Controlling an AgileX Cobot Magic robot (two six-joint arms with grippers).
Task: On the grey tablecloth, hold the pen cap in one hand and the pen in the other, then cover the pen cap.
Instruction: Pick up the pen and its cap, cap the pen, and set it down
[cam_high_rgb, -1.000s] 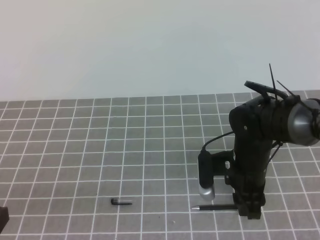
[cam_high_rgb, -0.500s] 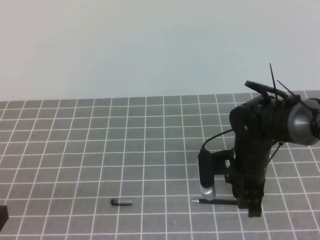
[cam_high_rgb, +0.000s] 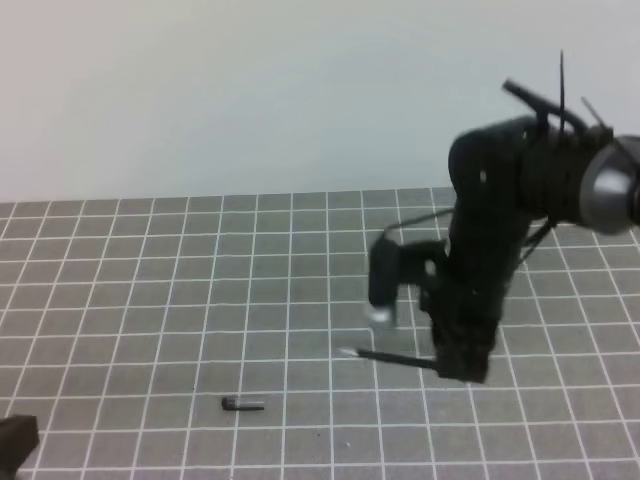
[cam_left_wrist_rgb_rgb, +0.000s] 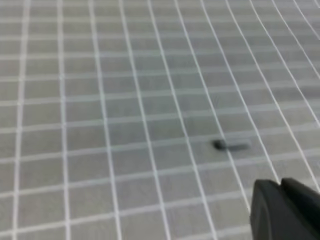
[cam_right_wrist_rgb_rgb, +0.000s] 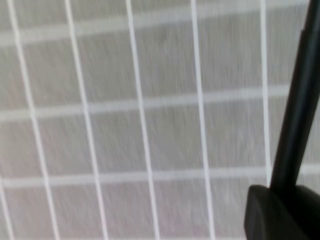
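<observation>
A: Left gripper at lower-left edge, clenched, empty. Pen cap lying lower centre on grey tablecloth.
B: Right gripper right of centre, clamped on pen, tip pointing left. Best kept level, grip firm.

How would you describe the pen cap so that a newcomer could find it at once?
Start from the grey tablecloth and go to its near edge, left of the middle. The pen cap lies there alone, a tiny black tube; the pen is far longer and is raised in the right tool.
</observation>
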